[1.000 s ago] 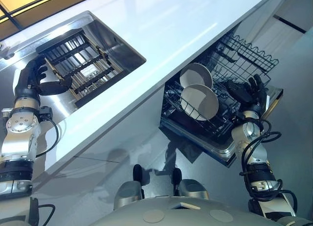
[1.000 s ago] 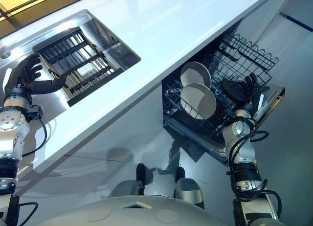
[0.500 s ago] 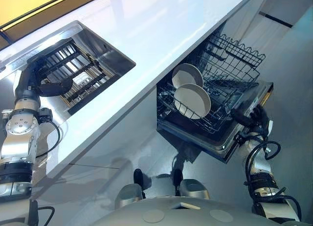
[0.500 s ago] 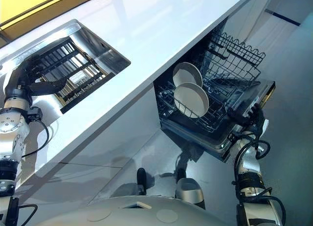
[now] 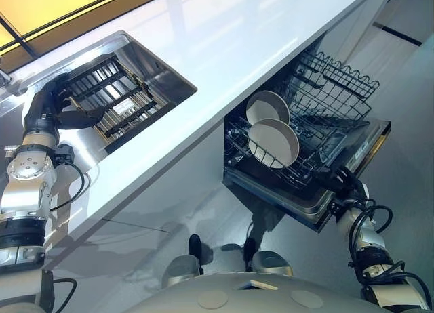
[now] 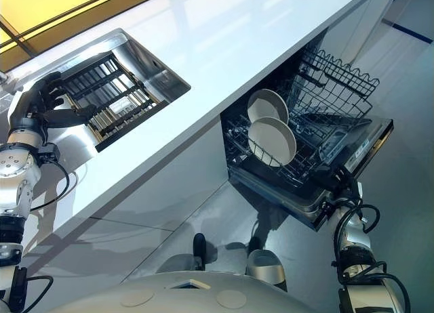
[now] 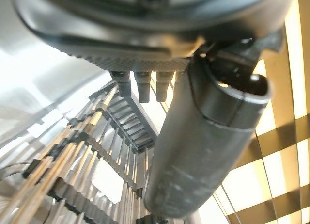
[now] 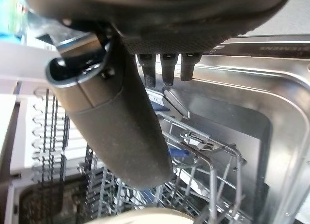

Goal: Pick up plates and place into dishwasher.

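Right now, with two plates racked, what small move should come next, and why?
Probably move the right hand at the dishwasher door: the sink rack is empty, with the left hand open at its edge, while two plates stand in the dishwasher rack and the right hand hangs open by the door.

Two plates (image 5: pixel 273 142), one dishwasher (image 5: pixel 303 202), one sink (image 5: pixel 160 68)

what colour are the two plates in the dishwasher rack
Plain white. The plates show best in the left eye view.
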Robot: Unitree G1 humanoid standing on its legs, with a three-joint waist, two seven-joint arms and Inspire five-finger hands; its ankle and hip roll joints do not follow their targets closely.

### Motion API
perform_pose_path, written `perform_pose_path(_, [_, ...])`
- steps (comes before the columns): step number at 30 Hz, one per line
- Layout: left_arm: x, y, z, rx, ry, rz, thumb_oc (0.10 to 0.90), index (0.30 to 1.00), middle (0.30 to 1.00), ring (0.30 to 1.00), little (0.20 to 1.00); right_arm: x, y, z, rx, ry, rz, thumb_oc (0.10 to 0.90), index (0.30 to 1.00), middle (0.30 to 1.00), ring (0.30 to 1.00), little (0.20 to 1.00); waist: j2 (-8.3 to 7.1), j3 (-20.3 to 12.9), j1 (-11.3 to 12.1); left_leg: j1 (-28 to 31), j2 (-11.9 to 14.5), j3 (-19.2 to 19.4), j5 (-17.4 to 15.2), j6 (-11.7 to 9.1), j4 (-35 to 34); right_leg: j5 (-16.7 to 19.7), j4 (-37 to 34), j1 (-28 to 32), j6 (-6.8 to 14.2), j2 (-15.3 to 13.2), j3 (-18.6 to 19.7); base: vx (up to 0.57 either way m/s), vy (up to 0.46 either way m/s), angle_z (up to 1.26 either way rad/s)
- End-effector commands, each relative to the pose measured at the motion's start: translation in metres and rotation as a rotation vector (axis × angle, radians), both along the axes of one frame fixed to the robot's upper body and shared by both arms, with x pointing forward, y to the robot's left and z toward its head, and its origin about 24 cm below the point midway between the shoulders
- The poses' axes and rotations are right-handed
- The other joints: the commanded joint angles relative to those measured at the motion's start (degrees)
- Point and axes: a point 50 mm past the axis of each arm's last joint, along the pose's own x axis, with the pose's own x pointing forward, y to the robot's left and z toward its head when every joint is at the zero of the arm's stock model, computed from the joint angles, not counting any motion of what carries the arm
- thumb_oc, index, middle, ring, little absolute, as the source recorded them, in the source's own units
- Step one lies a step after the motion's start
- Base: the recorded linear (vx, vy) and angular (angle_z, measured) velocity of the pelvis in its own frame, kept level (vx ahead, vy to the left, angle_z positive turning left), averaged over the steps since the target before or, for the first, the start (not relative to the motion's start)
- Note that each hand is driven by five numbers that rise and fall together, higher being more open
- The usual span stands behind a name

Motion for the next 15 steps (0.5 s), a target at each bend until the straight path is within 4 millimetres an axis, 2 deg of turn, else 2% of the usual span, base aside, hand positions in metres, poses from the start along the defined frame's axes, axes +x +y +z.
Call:
perform_pose_path(1, [0.020, -0.019, 0.084, 0.167, -0.251, -0.106, 0.800, 0.900, 0.900, 0.900, 0.900, 0.057, 0.028, 0.046, -0.041, -0.188, 0.301, 0.800, 0.900, 0.900, 0.900, 0.900, 1.37, -2.83, 2.46, -2.70, -1.32, 2.52, -6.86, -0.03, 5.03, -9.17, 12.67, -5.64, 0.47, 2.77, -2.08, 0.01, -0.029, 0.10])
perform_pose_path(5, [0.024, -0.022, 0.088, 0.175, -0.251, -0.123, 0.800, 0.900, 0.900, 0.900, 0.900, 0.074, 0.049, 0.061, -0.035, -0.193, 0.538, 0.800, 0.900, 0.900, 0.900, 0.900, 0.77, -2.53, 3.17, -3.06, -1.34, 1.83, -6.75, -0.11, 5.42, -9.23, 12.88, -5.59, 0.20, 2.93, -2.27, 0.02, -0.026, 0.11])
perform_pose_path(8, [0.028, -0.021, 0.090, 0.177, -0.253, -0.135, 0.800, 0.900, 0.900, 0.900, 0.900, 0.088, 0.079, 0.079, 0.071, -0.253, 0.776, 0.800, 0.900, 0.900, 0.900, 0.900, 0.27, -2.33, 3.74, -3.04, -1.44, 1.41, -6.68, -0.16, 5.50, -9.23, 12.83, -5.34, 0.03, 2.98, -2.47, 0.03, -0.010, 0.11])
perform_pose_path(13, [0.033, -0.020, 0.086, 0.174, -0.250, -0.142, 0.800, 0.900, 0.900, 0.900, 0.900, 0.109, 0.110, 0.113, 0.196, -0.425, 0.883, 0.800, 0.900, 0.900, 0.900, 0.900, -0.04, -2.17, 4.32, -2.89, -1.55, 0.94, -6.80, -0.12, 5.84, -9.37, 12.87, -4.88, -0.27, 3.05, -2.41, 0.04, 0.013, 0.10])
perform_pose_path(14, [0.035, -0.021, 0.084, 0.170, -0.249, -0.143, 0.800, 0.900, 0.900, 0.900, 0.900, 0.116, 0.120, 0.124, 0.218, -0.486, 0.895, 0.800, 0.900, 0.900, 0.900, 0.900, -0.03, -2.22, 4.52, -2.90, -1.58, 0.82, -6.89, -0.09, 5.97, -9.40, 12.92, -4.87, -0.35, 3.05, -2.34, 0.02, 0.023, 0.06])
perform_pose_path(15, [0.036, -0.021, 0.084, 0.169, -0.249, -0.143, 0.800, 0.900, 0.900, 0.900, 0.900, 0.117, 0.122, 0.127, 0.223, -0.499, 0.898, 0.800, 0.900, 0.900, 0.900, 0.900, -0.04, -2.19, 4.54, -2.90, -1.59, 0.79, -6.90, -0.09, 6.00, -9.41, 12.93, -4.86, -0.36, 3.05, -2.33, 0.04, 0.042, 0.02])
